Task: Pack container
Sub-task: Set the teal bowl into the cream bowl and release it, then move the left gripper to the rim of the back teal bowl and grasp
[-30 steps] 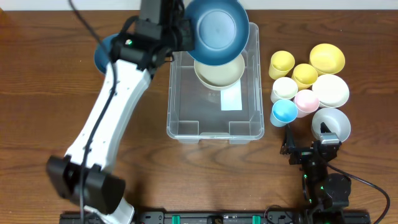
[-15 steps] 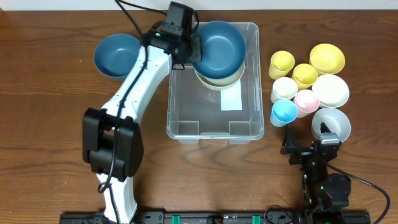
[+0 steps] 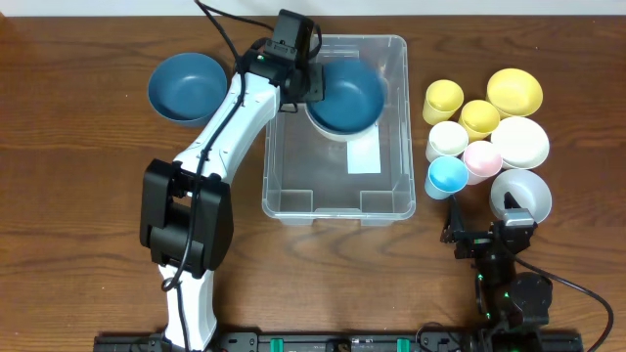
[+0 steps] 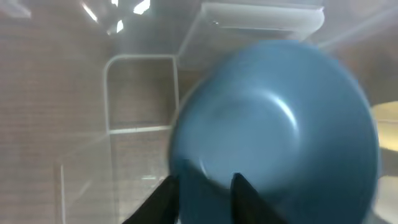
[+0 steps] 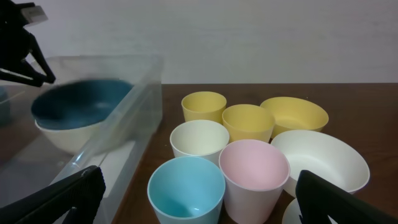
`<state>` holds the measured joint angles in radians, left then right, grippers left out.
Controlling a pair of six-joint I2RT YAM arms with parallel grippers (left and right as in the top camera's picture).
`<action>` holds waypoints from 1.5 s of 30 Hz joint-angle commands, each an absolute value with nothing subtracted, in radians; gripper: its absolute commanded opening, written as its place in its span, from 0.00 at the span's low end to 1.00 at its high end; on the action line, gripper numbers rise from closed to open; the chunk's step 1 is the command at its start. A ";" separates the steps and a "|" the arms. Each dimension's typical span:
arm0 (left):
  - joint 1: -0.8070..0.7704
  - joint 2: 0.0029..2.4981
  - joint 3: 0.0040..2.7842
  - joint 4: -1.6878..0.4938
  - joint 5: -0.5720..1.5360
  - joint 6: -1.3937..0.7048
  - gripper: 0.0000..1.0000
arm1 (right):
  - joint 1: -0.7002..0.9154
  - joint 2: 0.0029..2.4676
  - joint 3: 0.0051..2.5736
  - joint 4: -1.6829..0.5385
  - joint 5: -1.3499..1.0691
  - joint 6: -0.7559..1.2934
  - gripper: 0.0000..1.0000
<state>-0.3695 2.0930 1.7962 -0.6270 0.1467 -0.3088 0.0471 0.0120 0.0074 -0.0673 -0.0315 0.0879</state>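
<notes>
The clear container (image 3: 333,215) stands mid-table. At its far end a dark blue bowl (image 3: 347,93) rests nested in a cream bowl (image 3: 329,133). My left gripper (image 3: 311,83) sits at this blue bowl's left rim. In the left wrist view the blue bowl (image 4: 273,124) fills the centre and right of the frame, and my left gripper (image 4: 205,177) straddles its rim with jaws parted and a gap showing. My right gripper (image 3: 484,227) is raised at the front right, wide open and holding nothing. From the right wrist, the container (image 5: 140,93) and blue bowl (image 5: 81,102) lie to the left.
A second dark blue bowl (image 3: 186,86) sits left of the container. To its right are two yellow cups (image 3: 443,100), a yellow bowl (image 3: 514,91), a white bowl (image 3: 519,142), a white cup (image 3: 448,140), a pink cup (image 3: 481,158), a light blue cup (image 3: 448,176) and a pale bowl (image 3: 520,193).
The left arm has brought the blue bowl down from above the container onto the cream bowl, and its jaws have parted. The right arm has not moved.
</notes>
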 commanded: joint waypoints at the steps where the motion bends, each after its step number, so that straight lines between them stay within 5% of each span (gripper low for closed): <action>1: -0.368 2.101 1.826 -0.628 0.139 -0.309 0.37 | 0.039 0.006 0.005 -0.071 -0.042 0.100 0.99; 6: -0.366 2.005 1.833 -0.631 0.138 -0.309 0.38 | 0.039 0.006 0.005 -0.071 -0.042 0.100 0.99; 12: -0.310 1.792 1.833 -0.648 0.138 -0.303 0.55 | 0.039 0.006 0.005 -0.071 -0.042 0.100 0.99; 16: -0.239 1.659 1.833 -0.708 0.138 -0.154 1.00 | 0.039 0.006 0.005 -0.071 -0.042 0.100 0.99; 32: 0.111 1.590 1.786 -0.889 0.138 -0.068 0.98 | 0.039 0.006 0.005 -0.071 -0.042 0.100 0.99; 45: 0.222 1.903 1.783 -0.918 0.138 -0.556 0.93 | 0.039 0.006 0.005 -0.071 -0.042 0.100 0.99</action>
